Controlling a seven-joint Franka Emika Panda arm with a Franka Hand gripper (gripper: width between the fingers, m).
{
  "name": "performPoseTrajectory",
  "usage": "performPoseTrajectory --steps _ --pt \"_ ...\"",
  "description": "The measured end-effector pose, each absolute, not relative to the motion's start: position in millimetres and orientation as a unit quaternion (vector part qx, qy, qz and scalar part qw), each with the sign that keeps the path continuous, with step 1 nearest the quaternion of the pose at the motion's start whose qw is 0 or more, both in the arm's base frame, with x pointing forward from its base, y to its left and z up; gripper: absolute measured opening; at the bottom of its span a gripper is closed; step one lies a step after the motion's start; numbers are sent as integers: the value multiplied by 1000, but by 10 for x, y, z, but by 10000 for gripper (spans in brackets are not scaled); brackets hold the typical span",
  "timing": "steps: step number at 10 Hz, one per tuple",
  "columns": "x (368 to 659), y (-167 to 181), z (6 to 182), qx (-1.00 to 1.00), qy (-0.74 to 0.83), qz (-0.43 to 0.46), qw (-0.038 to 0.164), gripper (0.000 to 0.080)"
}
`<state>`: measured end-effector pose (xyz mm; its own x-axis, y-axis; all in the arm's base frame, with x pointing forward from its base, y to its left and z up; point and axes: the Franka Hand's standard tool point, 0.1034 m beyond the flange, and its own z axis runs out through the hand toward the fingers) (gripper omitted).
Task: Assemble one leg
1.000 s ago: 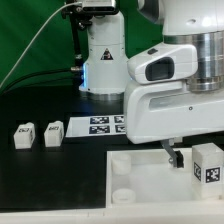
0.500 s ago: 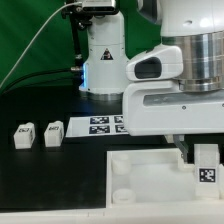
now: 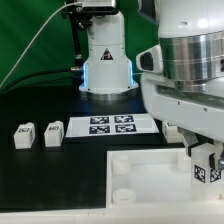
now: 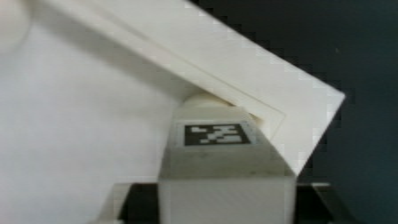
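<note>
My gripper (image 3: pixel 205 158) is shut on a leg (image 3: pixel 207 168), a small white post with a black-and-white tag on it. It holds the leg at the corner of the large white square part (image 3: pixel 140 172) on the exterior view's right. In the wrist view the leg (image 4: pixel 219 150) runs from between my dark fingers (image 4: pixel 139 203) up to a round corner socket of the square part (image 4: pixel 107 110). Its far end touches or enters that socket; I cannot tell which. The gripper (image 4: pixel 222 205) grips the leg's near end.
Two more legs (image 3: pixel 23 136) (image 3: pixel 52 132) lie side by side on the black table at the exterior view's left. The marker board (image 3: pixel 110 125) lies behind the square part. The robot base (image 3: pixel 105 65) stands at the back.
The arm has turned and shifted toward the exterior view's right, uncovering the marker board. The held leg has stayed at about the same height at the square part's corner.
</note>
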<state>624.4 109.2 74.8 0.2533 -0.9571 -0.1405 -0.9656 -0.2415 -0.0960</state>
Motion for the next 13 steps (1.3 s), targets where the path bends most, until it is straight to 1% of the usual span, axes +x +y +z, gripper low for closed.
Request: performPoseTrajectory --steps 2,3,4,5,6,7,8,11,12,13 --pt "6237 1104 746 -721 687 39 84 291" --pt "6236 1103 744 -723 685 39 84 291" --pt "6235 1104 742 -732 675 38 84 378" --pt "6235 1106 741 -740 666 37 85 378" --pt "6252 1126 768 -781 618 27 84 553" --pt "6283 1188 833 -841 534 9 87 629" --pt "6294 1209 844 -879 468 0 89 643" --pt "6292 1182 829 -937 338 -12 85 649" --pt "6287 1177 808 -959 271 -17 82 649" --pt "6268 1165 749 -983 170 -23 66 649"
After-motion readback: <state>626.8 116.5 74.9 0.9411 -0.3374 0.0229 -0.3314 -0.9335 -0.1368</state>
